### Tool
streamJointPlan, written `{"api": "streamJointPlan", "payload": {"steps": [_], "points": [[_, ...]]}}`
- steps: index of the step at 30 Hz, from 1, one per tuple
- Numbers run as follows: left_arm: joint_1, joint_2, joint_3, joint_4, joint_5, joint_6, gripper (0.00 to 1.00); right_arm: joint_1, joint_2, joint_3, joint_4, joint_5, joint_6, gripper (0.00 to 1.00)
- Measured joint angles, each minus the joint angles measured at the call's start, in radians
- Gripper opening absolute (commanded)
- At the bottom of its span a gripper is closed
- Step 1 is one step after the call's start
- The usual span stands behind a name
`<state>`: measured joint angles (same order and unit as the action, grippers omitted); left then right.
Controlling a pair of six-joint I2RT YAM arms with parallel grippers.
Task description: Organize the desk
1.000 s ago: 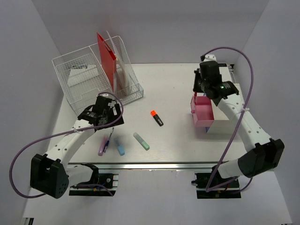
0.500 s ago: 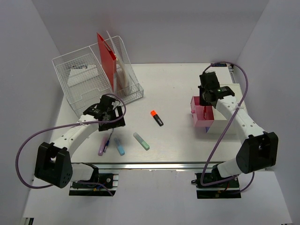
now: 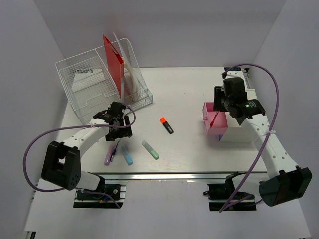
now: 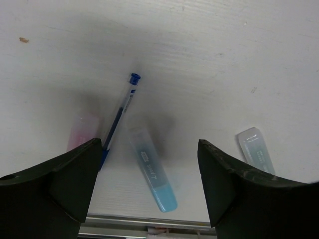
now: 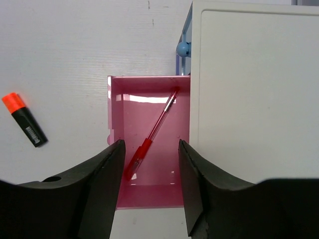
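On the white desk [image 3: 184, 94], a blue pen [image 4: 119, 112], a pink highlighter [image 4: 82, 130], a blue highlighter [image 4: 152, 172] and a pale green highlighter [image 4: 255, 149] lie near the front rail. My left gripper [image 4: 149, 145] hovers open above them, over the blue highlighter, with nothing between its fingers; from above, the left gripper [image 3: 119, 133] is just behind the blue pen [image 3: 116, 148]. My right gripper [image 5: 150, 143] stands open over the pulled-out pink drawer [image 5: 113, 109]. A red pen [image 5: 158, 124] lies loose and diagonal in the drawer.
The white drawer box [image 5: 249, 89] sits at the right, with a blue knob at its corner. An orange-capped black highlighter [image 3: 166, 125] lies mid-desk. A wire-mesh organizer [image 3: 84, 84] with a red folder [image 3: 112, 59] stands at the back left. The aluminium rail [image 3: 164, 175] runs along the front edge.
The right jaws have opened and the red pen now lies in the pink drawer. The left gripper has moved forward and down toward the pens, its jaws a little narrower.
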<state>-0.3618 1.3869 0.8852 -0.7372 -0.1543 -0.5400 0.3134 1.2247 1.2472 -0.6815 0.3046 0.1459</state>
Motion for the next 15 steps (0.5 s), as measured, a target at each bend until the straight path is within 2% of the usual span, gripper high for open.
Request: {"api": "streamJointPlan", "payload": {"steps": [2,8,15], "points": [[0.0,0.012,0.001,0.004,-0.008,0.001,0.82,0.0,-0.015,0.0,0.0,-0.005,0.0,0.53],[0.0,0.089,0.023,0.012,-0.034,0.017,0.77,0.0,-0.022,0.0,0.001,-0.022,-0.001,0.54],[0.0,0.202,0.056,0.029,-0.079,0.04,0.67,0.0,-0.018,0.0,0.001,-0.027,-0.001,0.54]]}}
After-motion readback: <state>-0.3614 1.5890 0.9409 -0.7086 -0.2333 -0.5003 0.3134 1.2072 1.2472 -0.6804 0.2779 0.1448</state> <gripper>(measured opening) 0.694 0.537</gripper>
